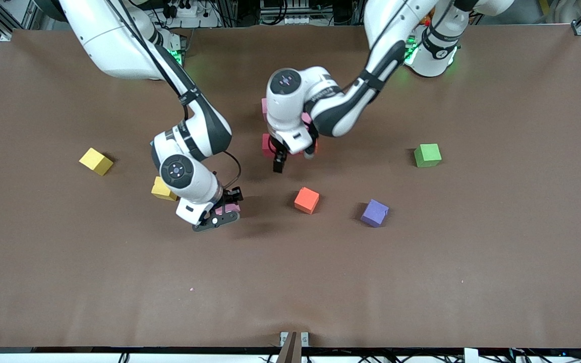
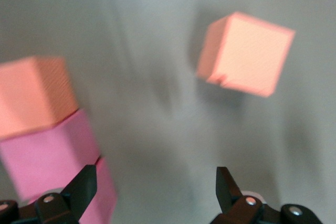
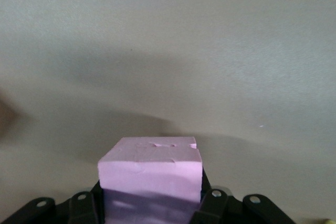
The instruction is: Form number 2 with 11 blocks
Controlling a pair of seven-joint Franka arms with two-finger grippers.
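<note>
Right gripper (image 1: 225, 209) clamped on pink cube (image 3: 152, 174), carrying it for the 2. Left gripper (image 1: 293, 156) apart over the started stack (image 2: 47, 145), empty, orange cube (image 1: 306, 200) near it.

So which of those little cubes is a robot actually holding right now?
The pink cube, pinched in the right hand. The orange cube, purple cube, green cube and yellow cube all sit loose on the table.

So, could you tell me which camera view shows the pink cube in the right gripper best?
The right wrist view: the pink cube fills the foreground, clamped in the right gripper. The front view shows only a pink sliver under the arm. The left wrist view does not show it.
</note>
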